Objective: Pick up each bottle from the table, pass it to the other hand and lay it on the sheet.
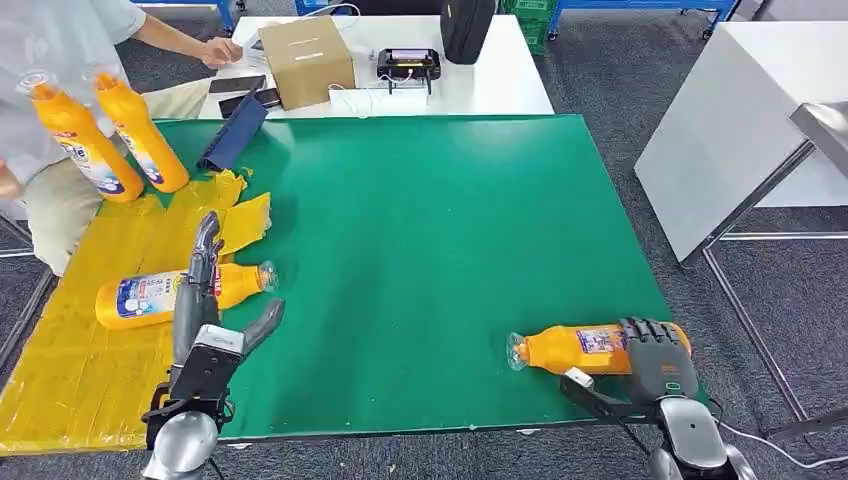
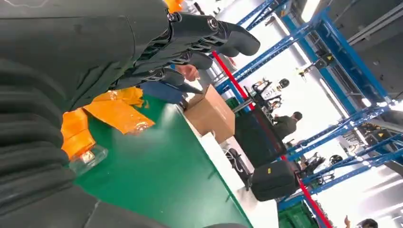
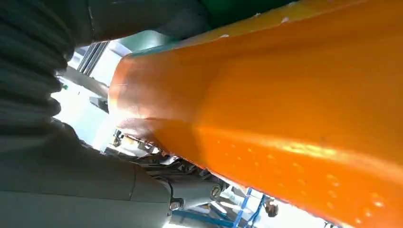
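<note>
An orange bottle (image 1: pixel 165 295) with a clear cap lies on the yellow sheet (image 1: pixel 90 370) at the table's left. My left hand (image 1: pixel 205 300) hovers over its neck with fingers straight and thumb spread, holding nothing; the cap (image 2: pixel 88 156) shows beside the hand in the left wrist view. A second orange bottle (image 1: pixel 575 348) lies on the green table (image 1: pixel 430 230) near the front right edge, cap pointing left. My right hand (image 1: pixel 655 355) wraps over its base, thumb on the near side; its orange body (image 3: pixel 285 104) sits against the palm.
In front of a person at the far left, two more orange bottles (image 1: pixel 105 135) stand upright on the sheet's far end. A blue folder (image 1: pixel 235 130) leans at the table's back edge. Behind stand a cardboard box (image 1: pixel 307 60), a black bag (image 1: pixel 467 28) and a white side table (image 1: pixel 730 120) to the right.
</note>
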You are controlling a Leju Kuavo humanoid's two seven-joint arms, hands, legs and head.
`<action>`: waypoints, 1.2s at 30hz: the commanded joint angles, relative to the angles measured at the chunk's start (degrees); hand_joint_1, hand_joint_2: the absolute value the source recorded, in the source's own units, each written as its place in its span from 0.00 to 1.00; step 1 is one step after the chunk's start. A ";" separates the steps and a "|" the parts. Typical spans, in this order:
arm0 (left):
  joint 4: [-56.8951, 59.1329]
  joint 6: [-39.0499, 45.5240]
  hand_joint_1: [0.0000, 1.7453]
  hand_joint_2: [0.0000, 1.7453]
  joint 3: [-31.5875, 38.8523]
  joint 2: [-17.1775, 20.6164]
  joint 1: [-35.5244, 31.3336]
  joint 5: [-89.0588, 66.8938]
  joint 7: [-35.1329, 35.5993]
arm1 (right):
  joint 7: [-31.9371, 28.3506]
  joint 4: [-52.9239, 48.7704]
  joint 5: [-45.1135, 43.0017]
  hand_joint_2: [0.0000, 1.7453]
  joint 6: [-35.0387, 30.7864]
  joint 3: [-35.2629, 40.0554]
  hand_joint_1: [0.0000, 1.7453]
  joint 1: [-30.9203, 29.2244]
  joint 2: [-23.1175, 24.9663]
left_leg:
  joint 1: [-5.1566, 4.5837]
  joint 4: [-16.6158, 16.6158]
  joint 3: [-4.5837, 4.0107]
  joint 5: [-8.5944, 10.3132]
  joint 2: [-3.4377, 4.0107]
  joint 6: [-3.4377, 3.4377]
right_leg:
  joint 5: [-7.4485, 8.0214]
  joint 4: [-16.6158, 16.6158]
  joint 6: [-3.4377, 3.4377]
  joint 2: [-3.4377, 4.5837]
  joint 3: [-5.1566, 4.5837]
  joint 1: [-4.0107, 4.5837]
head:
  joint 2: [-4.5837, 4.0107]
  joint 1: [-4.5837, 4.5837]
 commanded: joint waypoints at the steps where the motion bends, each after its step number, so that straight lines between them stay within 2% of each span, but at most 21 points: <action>1: 3.53 0.11 0.00 1.00 -1.14 0.14 -1.63 1.32 -0.52 | -2.84 7.09 -4.26 1.00 2.97 2.30 0.93 1.06 0.71 | 0.12 -0.06 0.12 -0.04 -0.24 -0.09 | -0.06 -0.13 -0.10 0.01 0.22 0.09 | 0.00 0.02; 2: 3.82 0.16 0.00 1.00 -1.19 0.16 -1.77 1.44 -0.61 | -3.58 7.18 -5.48 1.00 3.60 2.60 0.94 1.30 0.38 | 0.15 -0.07 0.13 -0.06 -0.32 -0.12 | -0.09 -0.14 -0.14 0.02 0.25 0.12 | 0.00 0.02; 3: 4.04 0.16 0.00 1.00 -1.25 0.25 -1.87 1.58 -0.71 | -5.14 6.85 -7.86 1.00 4.48 2.84 0.91 1.65 0.11 | 0.13 -0.09 0.12 -0.04 -0.33 -0.10 | -0.08 -0.16 -0.11 -0.03 0.24 0.10 | 0.00 0.00; 4: 4.52 0.07 0.00 1.00 -1.39 0.55 -2.02 2.08 -1.18 | -9.57 5.55 -13.62 1.00 5.90 2.89 0.93 2.76 -0.81 | 0.12 -0.07 0.12 -0.05 -0.31 -0.07 | -0.09 -0.14 -0.08 -0.06 0.23 0.09 | 0.00 0.00; 5: 4.73 0.22 0.00 1.00 -1.40 0.71 -2.01 2.28 -1.46 | -10.95 3.84 -16.00 1.00 5.73 3.30 0.93 3.63 -1.48 | 0.15 -0.09 0.14 -0.07 -0.42 -0.08 | -0.12 -0.16 -0.13 -0.07 0.28 0.12 | 0.00 0.02; 6: 4.63 0.41 0.00 1.00 -1.34 0.81 -1.80 2.37 -1.60 | -11.21 2.39 -17.48 1.00 5.59 3.81 0.89 4.10 -1.99 | 0.14 -0.08 0.14 -0.09 -0.41 -0.05 | -0.13 -0.16 -0.10 -0.12 0.28 0.11 | 0.00 0.02; 11: 4.38 0.53 0.00 1.00 -1.30 0.86 -1.59 2.46 -1.73 | -10.47 1.20 -18.14 1.00 6.18 4.36 0.89 4.23 -2.32 | 0.14 -0.05 0.14 -0.18 -0.19 -0.01 | -0.11 -0.16 -0.06 -0.02 0.24 0.11 | 0.00 0.02; 19: 4.38 0.53 0.00 1.00 -1.30 0.86 -1.59 2.46 -1.73 | -10.47 1.20 -18.14 1.00 6.18 4.36 0.89 4.23 -2.32 | 0.18 -0.07 0.18 -0.21 -0.26 -0.07 | -0.15 -0.19 -0.08 -0.04 0.29 0.15 | 0.00 0.02; 20: 4.26 0.49 0.00 1.00 -1.48 0.92 -1.56 2.45 -1.81 | -11.45 0.98 -20.18 1.00 5.30 4.32 0.91 4.12 -1.97 | 0.17 -0.05 0.17 -0.22 -0.18 -0.05 | -0.14 -0.16 -0.06 -0.02 0.25 0.13 | 0.00 0.00; 21: 3.73 0.02 0.00 1.00 -1.71 1.03 -1.07 2.45 -1.73 | -12.57 -0.91 -21.94 1.00 3.47 4.27 1.00 4.23 -1.44 | 0.20 -0.07 0.21 -0.23 -0.32 -0.10 | -0.18 -0.19 -0.12 -0.01 0.33 0.15 | 0.00 0.00; 25: 0.63 -1.84 0.00 1.00 -2.40 0.72 1.08 0.92 -0.65 | -11.80 -10.76 -21.20 1.00 -3.04 4.02 1.00 2.41 4.77 | 0.20 -0.04 0.17 -0.26 -0.07 -0.12 | -0.15 -0.13 -0.13 0.22 0.23 0.16 | 0.00 0.02; 27: -0.26 -3.28 0.00 1.00 -3.16 0.57 1.54 0.31 -0.03 | -11.95 -15.06 -21.52 1.00 -6.73 3.68 1.00 1.88 8.01 | 0.19 -0.02 0.08 -0.29 0.05 -0.15 | -0.15 -0.07 -0.16 0.39 0.63 0.15 | 0.00 0.07; 30: -0.63 -8.21 0.00 1.00 -5.53 1.59 2.13 0.44 0.96 | -17.30 -22.89 -29.45 1.00 -14.00 1.59 1.00 2.65 13.57 | 0.17 0.02 -0.06 -0.27 0.32 -0.11 | -0.04 0.02 -0.14 0.49 0.49 0.15 | 0.00 -0.04; 33: 0.02 -11.12 0.00 1.00 -8.78 2.20 2.53 0.43 1.19 | -21.51 -30.30 -39.30 1.00 -18.95 0.14 1.00 3.03 18.53 | 0.10 0.01 -0.24 -0.16 0.03 -0.11 | -0.09 0.11 -0.11 0.21 0.33 0.08 | 0.00 0.00; 36: 1.63 -12.59 0.00 1.00 -11.80 2.49 1.68 1.04 1.28 | -22.83 -31.30 -44.40 1.00 -19.51 1.32 1.00 1.56 20.19 | 0.15 0.05 -0.19 -0.23 0.01 -0.16 | -0.18 0.15 -0.16 0.31 0.38 0.10 | 0.00 0.00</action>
